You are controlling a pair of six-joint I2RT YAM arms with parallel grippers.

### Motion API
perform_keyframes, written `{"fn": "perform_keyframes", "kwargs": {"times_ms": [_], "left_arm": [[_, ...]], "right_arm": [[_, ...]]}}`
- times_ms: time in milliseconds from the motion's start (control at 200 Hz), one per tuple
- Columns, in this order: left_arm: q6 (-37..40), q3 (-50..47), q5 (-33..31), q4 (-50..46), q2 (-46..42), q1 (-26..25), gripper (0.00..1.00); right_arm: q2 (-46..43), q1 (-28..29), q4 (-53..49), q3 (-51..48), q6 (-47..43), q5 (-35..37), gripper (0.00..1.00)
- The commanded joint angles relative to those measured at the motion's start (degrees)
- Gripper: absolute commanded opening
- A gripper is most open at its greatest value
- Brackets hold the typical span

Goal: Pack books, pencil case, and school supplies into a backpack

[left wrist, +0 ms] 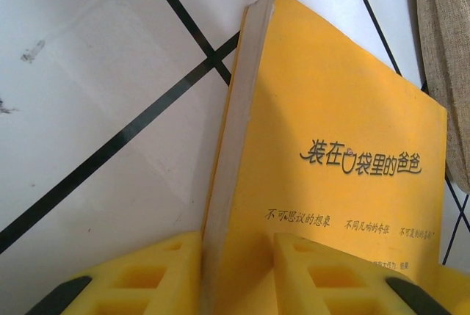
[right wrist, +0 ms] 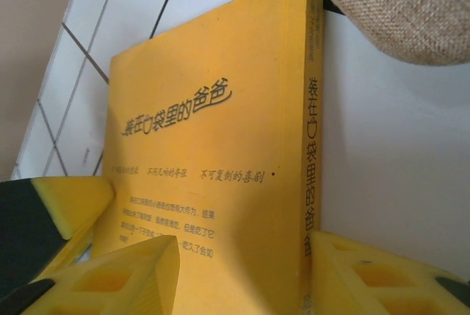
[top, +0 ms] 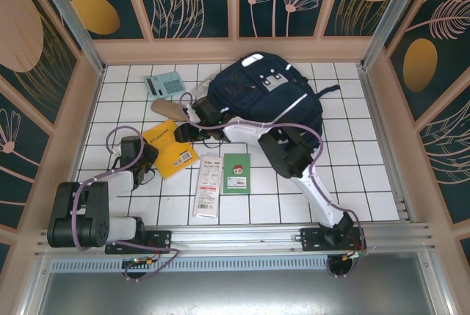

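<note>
The orange-yellow book [top: 170, 152] is on the white desk [top: 352, 183], left of the big blue backpack [top: 257, 98] and just beside the tan pencil case [top: 167, 109]. The left fingers [left wrist: 147, 274] pinch the book at its page edge. The right fingers [right wrist: 125, 278] stand apart, one on each side of the book's spine. I cannot tell if they squeeze it. The small green book [top: 236, 172] and the white-and-red pack [top: 208, 186] lie nearer the arms.

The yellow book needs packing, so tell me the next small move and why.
Probably lift the orange-yellow book slightly with the left end effector: its fingers clamp the page edge, the right end effector straddles the spine, and the book sits on the tiles, outside the backpack.
</note>
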Motion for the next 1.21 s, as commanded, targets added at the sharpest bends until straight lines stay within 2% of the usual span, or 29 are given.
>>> {"fn": "perform_keyframes", "kwargs": {"times_ms": [0,295,480,676,846,1091,1201], "left_arm": [[-1.01,-2.65,4.34,-2.95,1.16,-0.17,0.31],[-1.32,-3.80,5.11,-1.35,0.66,-0.19,0.31],[-1.36,-4.15,5.26,-0.84,0.46,-0.21,0.31],[-1.28,-4.33,5.12,-0.73,0.32,-0.21,0.32],[-1.37,-4.15,4.97,-0.67,0.38,-0.17,0.32],[-1.24,-4.47,5.00,-1.68,-0.68,-0.19,0.33],[-0.93,-5.04,4.86,-3.73,-3.80,-0.17,0.39]], "right_arm": [[-5.00,2.85,9.11,-1.53,5.95,-15.09,0.49],[-5.06,2.29,17.58,-3.43,13.21,-20.18,0.49],[-1.72,2.18,9.35,1.10,11.46,-18.97,0.48],[-1.21,2.18,0.50,3.26,5.68,-18.65,0.46],[-1.83,2.26,-1.02,1.83,3.71,-20.94,0.43],[-6.63,1.65,-2.68,-2.81,-0.48,-8.30,0.44],[-6.84,1.24,-6.95,-0.88,-3.85,-1.98,0.45]]}}
